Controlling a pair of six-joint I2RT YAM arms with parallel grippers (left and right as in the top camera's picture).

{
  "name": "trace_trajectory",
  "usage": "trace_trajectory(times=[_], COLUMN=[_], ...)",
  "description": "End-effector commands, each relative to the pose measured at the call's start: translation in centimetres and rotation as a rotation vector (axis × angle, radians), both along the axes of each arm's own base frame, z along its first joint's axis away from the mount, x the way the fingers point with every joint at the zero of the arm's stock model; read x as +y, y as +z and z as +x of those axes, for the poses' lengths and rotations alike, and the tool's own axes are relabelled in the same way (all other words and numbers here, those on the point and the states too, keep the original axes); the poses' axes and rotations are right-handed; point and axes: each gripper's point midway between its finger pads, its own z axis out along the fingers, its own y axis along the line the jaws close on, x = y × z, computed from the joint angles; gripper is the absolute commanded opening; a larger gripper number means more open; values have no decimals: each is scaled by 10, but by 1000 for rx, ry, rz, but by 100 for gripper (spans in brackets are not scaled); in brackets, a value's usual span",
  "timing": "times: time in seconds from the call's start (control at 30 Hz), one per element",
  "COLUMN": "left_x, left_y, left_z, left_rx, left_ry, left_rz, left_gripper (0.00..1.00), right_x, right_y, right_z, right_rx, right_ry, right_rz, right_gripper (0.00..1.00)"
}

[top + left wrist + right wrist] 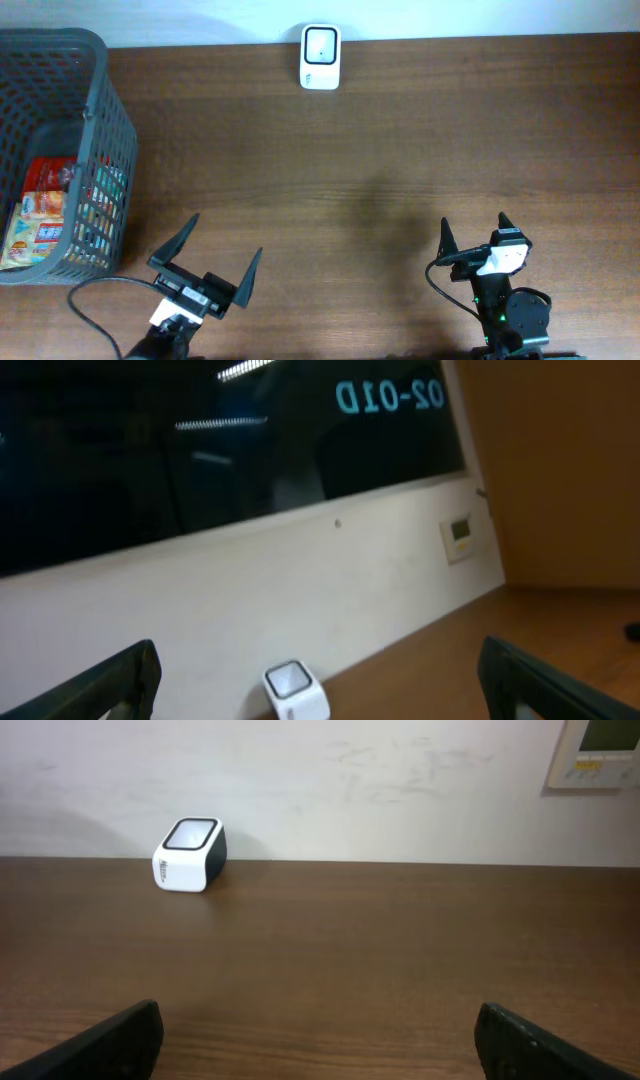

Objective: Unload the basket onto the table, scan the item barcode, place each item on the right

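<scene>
Item = snack packets, red/orange, lying inside the grey basket. There were several in there and I couldn't tell which was the target; no barcode was readable. The basket sat left of my left jaws and a bit ahead, its near corner close to them. From my right jaws it was well apart, clear across the bench. So the left arm was nearer, and I judged it the one to pick.

The packets lay low behind the mesh wall, so my read was that the reach would have to go over the rim and down from above, not in from the side. The packet long axis looked to run front-to-back, same as the basket's long side, but it was partly hidden by the wall, so not sure.

The scanner, a small white box with its window facing up, stood at the far bench edge. It was ahead-right of my left jaws and ahead-left of my right jaws, roughly between the two.

Left jaws were wide, holding nothing. Right jaws were wide, holding nothing. Neither wrist view showed the basket. Nothing was picked yet, so I put the task at its start.
</scene>
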Motion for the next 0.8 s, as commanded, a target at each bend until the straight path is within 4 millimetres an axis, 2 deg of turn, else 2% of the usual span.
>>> trace_trajectory(times=[0.0, 0.07, 0.1, 0.13, 0.17, 0.23, 0.27, 0.33, 0.43, 0.5, 0.6, 0.67, 0.7, 0.77], left_x=[10, 28, 32, 31, 19, 0, 0, 16, 39, 41, 43, 56, 81, 111], left_y=[63, 99, 110, 121, 128, 129, 128, 130, 132, 127, 131, 138, 147, 158], left_z=[-18, -15, -11, -3, 0, 3, 11, 27, 55, 80, 114, 141, 163, 188], left_rx=[-92, -103, -89, -56, -40, -29, -21, 13, 243, 482, 661, 696, 734, 760], left_ry=[61, 192, 227, 235, 166, 56, 55, 147, 267, 291, 290, 366, 475, 553], left_rz=[-31, -32, -14, 31, 65, 114, 115, 71, 19, 130, 186, 135, -31, -125], left_gripper=[99, 99, 99, 99, 99, 99, 99, 99, 99, 99, 99, 99, 99, 99], right_x=[-2, -2, -2, -2, -2, -2, -2, -2, -2, -2, -2, -2, -2, -2], right_y=[-4, -4, -4, -4, -4, -4, -4, -4, -4, -4, -4, -4, -4, -4], right_z=[0, 0, 0, 0, 0, 0, 0, 0, 0, 0, 0, 0, 0, 0], right_rx=[9, 9, 9, 9, 9, 9, 9, 9, 9, 9, 9, 9, 9, 9], right_ry=[-7, -7, -7, -7, -7, -7, -7, -7, -7, -7, -7, -7, -7, -7], right_rz=[-1, -1, -1, -1, -1, -1, -1, -1, -1, -1, -1, -1, -1, -1], right_gripper=[99, 99, 99, 98, 99, 99, 99, 99, 98, 99, 98, 98, 99, 98])
